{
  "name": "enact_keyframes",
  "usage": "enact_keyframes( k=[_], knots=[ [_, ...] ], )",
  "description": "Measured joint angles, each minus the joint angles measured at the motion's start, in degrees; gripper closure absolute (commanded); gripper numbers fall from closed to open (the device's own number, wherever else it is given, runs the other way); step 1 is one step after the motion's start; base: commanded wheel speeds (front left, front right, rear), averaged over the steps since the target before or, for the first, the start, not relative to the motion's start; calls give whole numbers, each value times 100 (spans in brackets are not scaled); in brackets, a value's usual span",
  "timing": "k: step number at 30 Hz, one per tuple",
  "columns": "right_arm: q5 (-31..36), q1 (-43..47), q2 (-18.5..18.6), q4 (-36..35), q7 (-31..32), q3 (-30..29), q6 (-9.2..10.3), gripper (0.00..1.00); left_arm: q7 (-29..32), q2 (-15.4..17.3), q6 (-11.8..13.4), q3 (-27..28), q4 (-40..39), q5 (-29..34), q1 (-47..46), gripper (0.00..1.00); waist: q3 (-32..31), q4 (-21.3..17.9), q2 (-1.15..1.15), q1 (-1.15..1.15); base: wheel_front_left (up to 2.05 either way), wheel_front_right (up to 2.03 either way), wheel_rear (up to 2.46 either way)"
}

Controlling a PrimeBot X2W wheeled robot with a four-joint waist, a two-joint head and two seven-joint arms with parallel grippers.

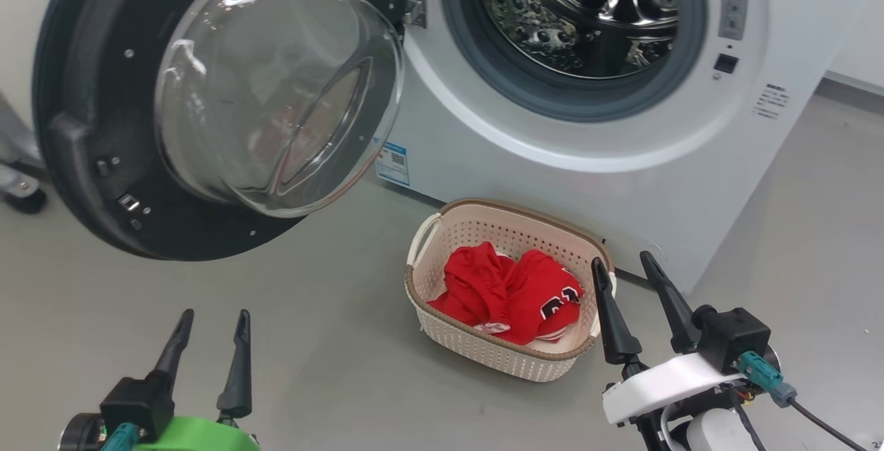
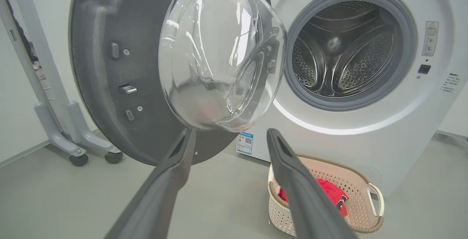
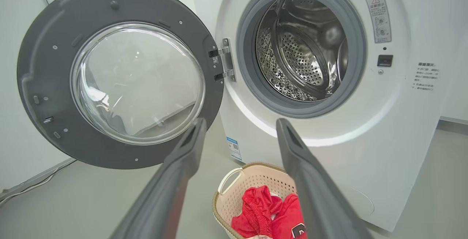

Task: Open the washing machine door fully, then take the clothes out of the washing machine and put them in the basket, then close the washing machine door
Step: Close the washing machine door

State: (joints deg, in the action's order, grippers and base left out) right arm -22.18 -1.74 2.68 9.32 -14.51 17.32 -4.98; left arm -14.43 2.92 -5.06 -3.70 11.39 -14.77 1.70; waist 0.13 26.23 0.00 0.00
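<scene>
Left hand [image 1: 215, 314] and right hand [image 1: 621, 259] rise at the bottom of the head view, fingers spread apart, holding nothing. Beyond them the clothes [image 1: 504, 292] lie heaped in the basket [image 1: 511, 204] on the floor [image 1: 331, 340], just before the washing machine [image 1: 621, 181]. Left wrist view: the washing machine door [image 2: 98, 85] stands swung wide. Right wrist view: the drum [image 3: 299, 56] shows perforated steel.

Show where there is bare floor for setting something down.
Free: grey floor between the round black-rimmed glass door and the cream perforated plastic basket; also right of the white washing machine. Crowded: inside the basket, filled by red clothes.
</scene>
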Motion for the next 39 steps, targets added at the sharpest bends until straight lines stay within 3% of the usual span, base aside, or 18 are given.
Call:
enact_keyframes(
  k=[9,39],
  knots=[
    [-24,-20,-2,68,0,185,-8,0,0,0,81,186,-123,-83,12,0,27,257,0,0,0,0,0],
    [-148,-132,0,166,0,300,-4,0,0,3,100,212,-289,-83,188,0,62,290,0,0,0,0,0]
  ],
)
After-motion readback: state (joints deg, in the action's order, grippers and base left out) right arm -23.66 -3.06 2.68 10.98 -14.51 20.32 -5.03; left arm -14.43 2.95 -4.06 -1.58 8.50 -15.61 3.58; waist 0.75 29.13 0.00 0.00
